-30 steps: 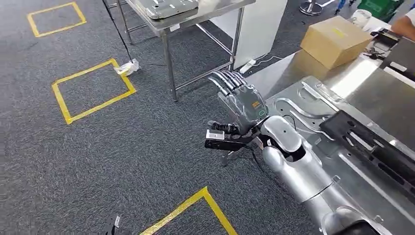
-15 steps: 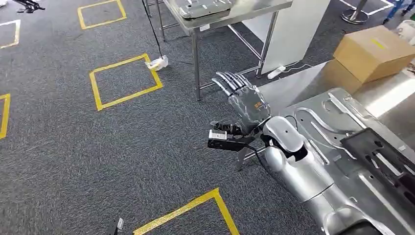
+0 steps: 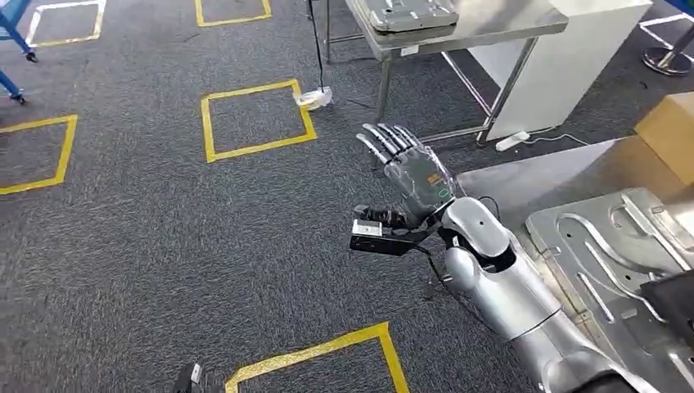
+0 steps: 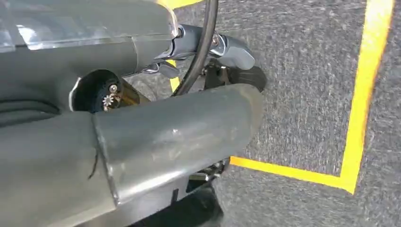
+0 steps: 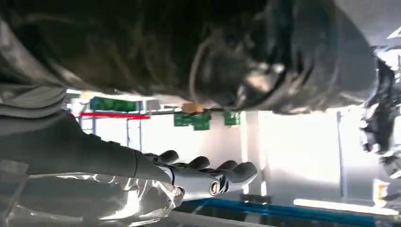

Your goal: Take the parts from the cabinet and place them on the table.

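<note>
Grey carpet (image 3: 164,246) below; right hand (image 3: 409,176) raised with fingers spread, empty (left hand's grip hidden), probably for walking.

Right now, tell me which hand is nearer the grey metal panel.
Right. The right hand is raised over the carpet beside the panel, apart from it. The left hand hangs low over the floor by a yellow tape line, farther away.
</note>
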